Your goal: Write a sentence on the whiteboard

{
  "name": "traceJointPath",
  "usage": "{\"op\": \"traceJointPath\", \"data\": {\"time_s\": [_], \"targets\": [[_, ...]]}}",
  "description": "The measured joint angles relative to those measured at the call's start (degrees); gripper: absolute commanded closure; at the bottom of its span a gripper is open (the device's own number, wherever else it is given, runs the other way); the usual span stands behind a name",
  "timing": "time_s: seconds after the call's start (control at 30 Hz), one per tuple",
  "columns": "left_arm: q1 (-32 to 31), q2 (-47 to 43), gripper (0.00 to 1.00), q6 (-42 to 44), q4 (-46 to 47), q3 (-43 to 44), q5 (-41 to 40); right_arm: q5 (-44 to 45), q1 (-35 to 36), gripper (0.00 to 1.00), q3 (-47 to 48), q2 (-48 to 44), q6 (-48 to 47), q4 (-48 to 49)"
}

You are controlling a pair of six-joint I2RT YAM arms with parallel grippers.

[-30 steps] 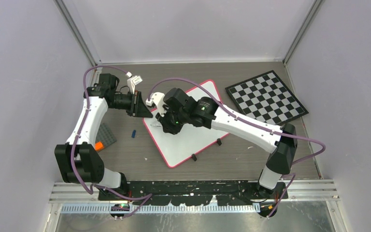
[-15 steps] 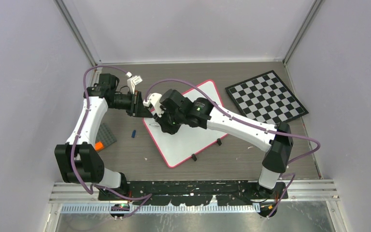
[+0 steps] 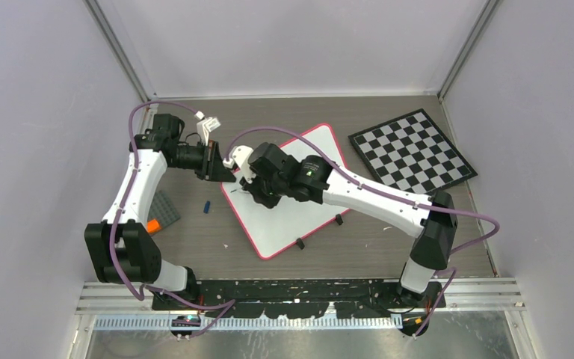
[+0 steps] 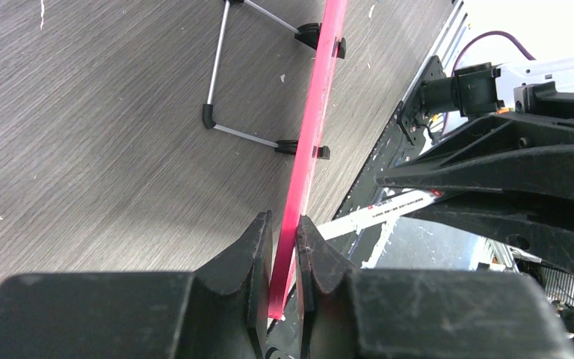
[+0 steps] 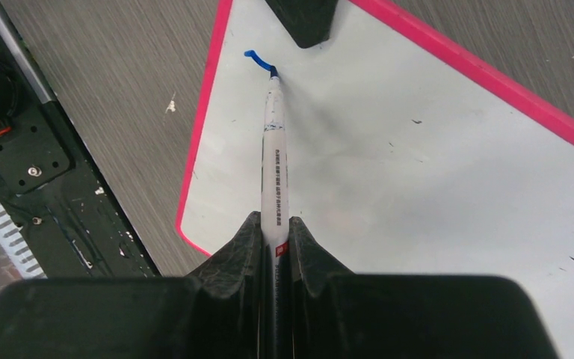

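Top view, table: a dark grey wood-grain table [image 3: 359,247] is seen between pale walls.
Top view, board: a large white rounded-corner rectangular whiteboard [image 3: 299,213] with a thin pink-red frame is laid askew near the table's middle, between the two arms.
Top view, left gripper: the left gripper [image 3: 223,173] is set at the whiteboard's far-left corner.
Top view, right gripper: the right gripper [image 3: 256,191] is held over the whiteboard's left part, near the left gripper.
Top view, other things: a black-and-white checkerboard [image 3: 411,149] is laid at the far right, apart from the whiteboard. A small blue cap [image 3: 206,206] and a grey studded plate [image 3: 163,209] are seen to the whiteboard's left.
Left wrist view, jaws: the left jaws are almost closed, and the whiteboard's pink-red frame, seen edge-on, is pinched between them.
Left wrist view, feet: two small black clip feet [image 4: 315,152] are fixed on the frame, and a bent silver wire [image 4: 217,67] is joined to them on the table side.
Right wrist view, jaws: the right jaws are closed tight on a slim white marker [image 5: 275,164] with a blue tip.
Right wrist view, tip: the marker's tip is pressed on the whiteboard near its corner, at the end of a short blue stroke [image 5: 252,54].
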Motion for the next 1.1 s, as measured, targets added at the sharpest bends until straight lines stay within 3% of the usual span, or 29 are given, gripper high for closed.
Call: {"op": "traceJointPath", "data": {"time_s": [1.1], "targets": [[0.0, 0.3, 1.00, 0.0, -0.4, 0.6, 0.0, -1.4, -0.4, 1.00, 1.0, -1.6, -2.0, -1.4]]}}
